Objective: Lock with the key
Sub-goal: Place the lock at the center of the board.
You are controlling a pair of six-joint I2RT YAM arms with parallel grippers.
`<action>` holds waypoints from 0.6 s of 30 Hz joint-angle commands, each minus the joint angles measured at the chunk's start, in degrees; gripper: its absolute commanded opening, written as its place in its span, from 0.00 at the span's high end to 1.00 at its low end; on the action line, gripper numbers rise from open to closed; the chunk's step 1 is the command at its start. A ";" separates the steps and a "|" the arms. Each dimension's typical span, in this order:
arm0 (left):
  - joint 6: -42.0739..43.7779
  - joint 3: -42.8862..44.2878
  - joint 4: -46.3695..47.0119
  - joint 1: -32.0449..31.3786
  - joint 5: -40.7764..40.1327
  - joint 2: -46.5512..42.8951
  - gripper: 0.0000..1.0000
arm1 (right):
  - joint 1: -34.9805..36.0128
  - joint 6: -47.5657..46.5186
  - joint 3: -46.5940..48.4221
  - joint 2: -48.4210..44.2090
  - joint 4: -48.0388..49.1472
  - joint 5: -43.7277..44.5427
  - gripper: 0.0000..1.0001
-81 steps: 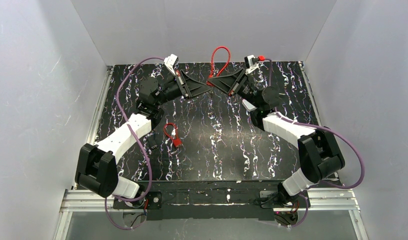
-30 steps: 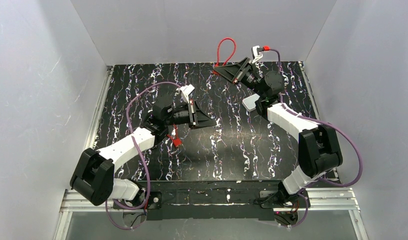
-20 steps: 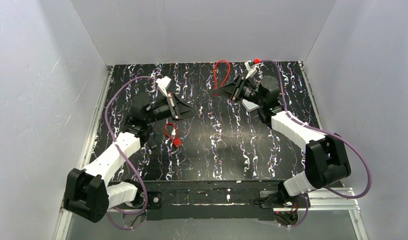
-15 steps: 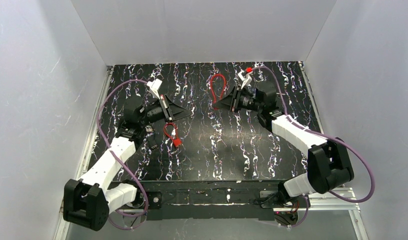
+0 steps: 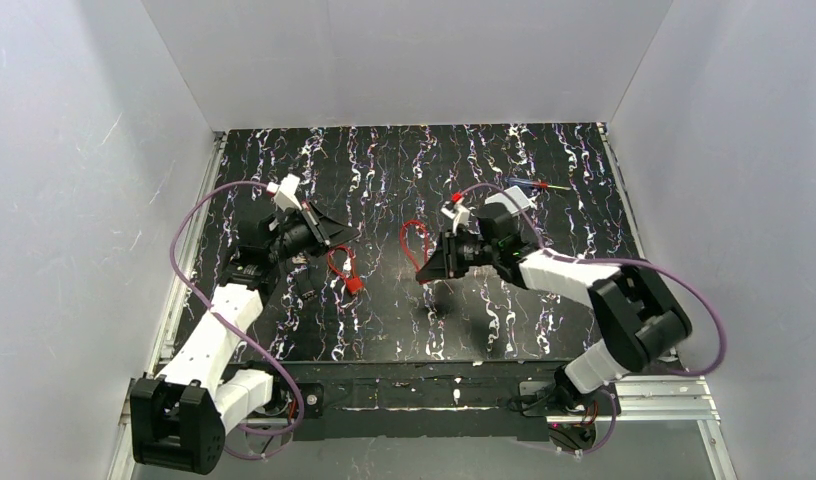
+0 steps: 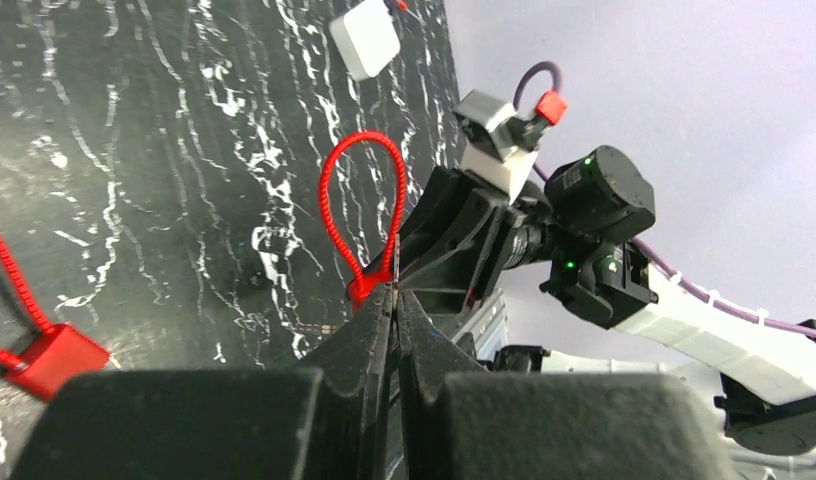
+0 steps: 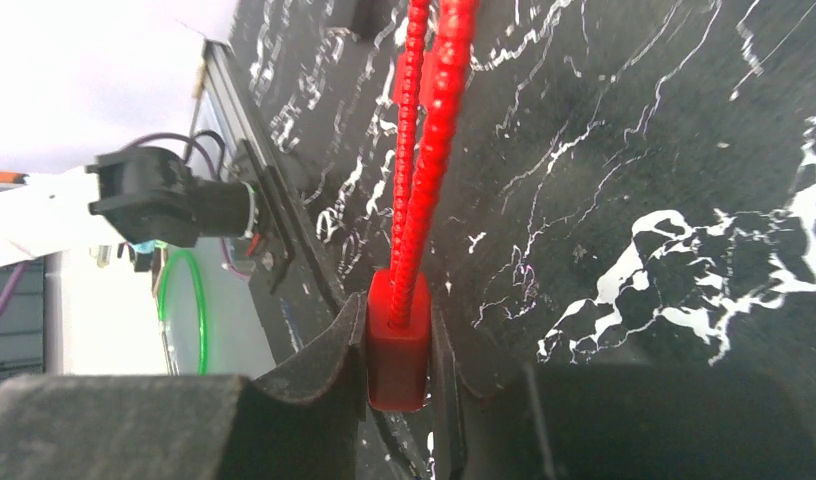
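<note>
My right gripper (image 5: 430,270) is shut on the body of a red cable lock (image 7: 397,340), whose red loop (image 5: 414,243) sticks out toward the left arm. The lock hangs a little above the mat's middle. My left gripper (image 5: 331,228) is shut on a thin metal key (image 6: 395,268); the blade tip pokes out between the fingers. In the left wrist view the key points at the held lock (image 6: 362,215), with a gap between them. A second red lock (image 5: 346,272) lies on the mat just below the left gripper.
A blue and red screwdriver (image 5: 532,185) lies at the back right. A white square block (image 6: 364,38) lies on the black marbled mat (image 5: 484,320) behind the right arm. A small black piece (image 5: 309,295) lies left of the second lock. Grey walls surround the table.
The right gripper has carried the lock from the back of the table down to the middle. The left gripper has pulled back to the left and now faces the lock.
</note>
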 commanded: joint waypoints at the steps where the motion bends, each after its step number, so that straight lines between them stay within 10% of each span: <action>1: 1.80 -1.33 -3.60 1.47 -2.54 -3.64 1.00 | 2.91 -0.75 4.82 7.13 3.88 -0.34 0.99; 18: 3.50 0.41 -6.28 1.96 -2.06 -0.88 1.00 | 7.99 3.26 16.33 26.33 1.53 0.73 0.80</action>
